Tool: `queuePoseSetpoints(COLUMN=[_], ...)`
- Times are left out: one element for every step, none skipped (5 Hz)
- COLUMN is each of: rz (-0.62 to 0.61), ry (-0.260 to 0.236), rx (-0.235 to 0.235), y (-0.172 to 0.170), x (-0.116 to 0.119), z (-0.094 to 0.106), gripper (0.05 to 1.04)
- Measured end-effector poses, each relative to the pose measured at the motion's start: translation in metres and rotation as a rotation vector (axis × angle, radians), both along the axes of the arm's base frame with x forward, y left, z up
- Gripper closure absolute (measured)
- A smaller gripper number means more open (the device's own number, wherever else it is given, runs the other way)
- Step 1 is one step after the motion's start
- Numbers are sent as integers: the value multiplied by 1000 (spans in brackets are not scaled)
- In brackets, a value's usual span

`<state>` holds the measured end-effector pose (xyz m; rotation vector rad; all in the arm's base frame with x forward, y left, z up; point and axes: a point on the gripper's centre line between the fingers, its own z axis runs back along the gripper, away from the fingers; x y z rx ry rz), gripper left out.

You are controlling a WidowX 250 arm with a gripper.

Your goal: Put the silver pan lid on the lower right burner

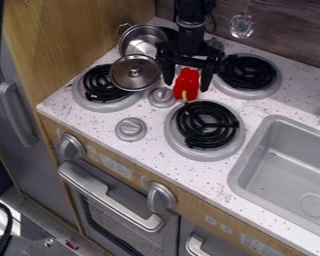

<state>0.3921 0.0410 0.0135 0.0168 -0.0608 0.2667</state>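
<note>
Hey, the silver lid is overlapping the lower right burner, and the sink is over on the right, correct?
Not quite: in the camera view, the silver lid overlaps the lower left burner, not the lower right burner. The sink is on the right.

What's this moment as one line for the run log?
pincer: open, astride red toy | silver lid: beside pot, partly over left burner | lower right burner: bare | placement: not done

From in front and above, we look down at a slant over the countertop (259,104) toward the wall (289,22), close enough to cut off the sink (233,172).
</note>
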Motion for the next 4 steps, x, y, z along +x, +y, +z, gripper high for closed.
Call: queuePoseSetpoints(rz=[3, 40, 77, 79], ry=[39, 68, 37, 23], rx=[-6, -30, -51, -31], y=[0, 10, 42, 78], x=[-5, 2, 20, 33], z=[-15, -24, -22, -21], gripper=[84, 84, 84, 84])
